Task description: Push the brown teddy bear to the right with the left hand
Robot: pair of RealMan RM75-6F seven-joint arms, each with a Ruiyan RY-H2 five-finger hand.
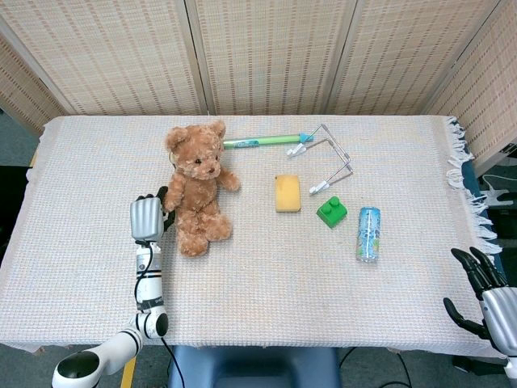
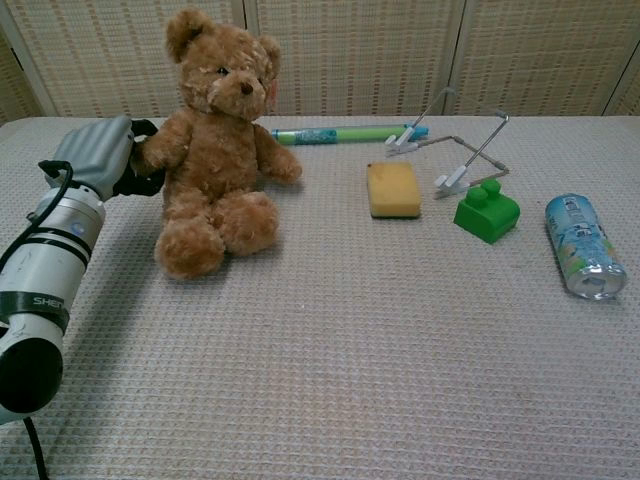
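The brown teddy bear (image 1: 196, 187) (image 2: 215, 140) sits upright on the left part of the cloth-covered table, facing the front. My left hand (image 1: 147, 217) (image 2: 100, 155) stands just left of it, grey back toward the cameras, its dark fingers (image 2: 143, 175) touching the bear's outstretched arm. It holds that arm. My right hand (image 1: 483, 289) hangs beyond the table's front right corner with fingers spread and nothing in it; the chest view does not show it.
Right of the bear lie a yellow sponge (image 1: 287, 193) (image 2: 392, 189), a green brick (image 1: 331, 212) (image 2: 486, 212), a can on its side (image 1: 368, 234) (image 2: 581, 245), a green pen (image 1: 258, 142) and a wire frame (image 1: 327, 162) behind them.
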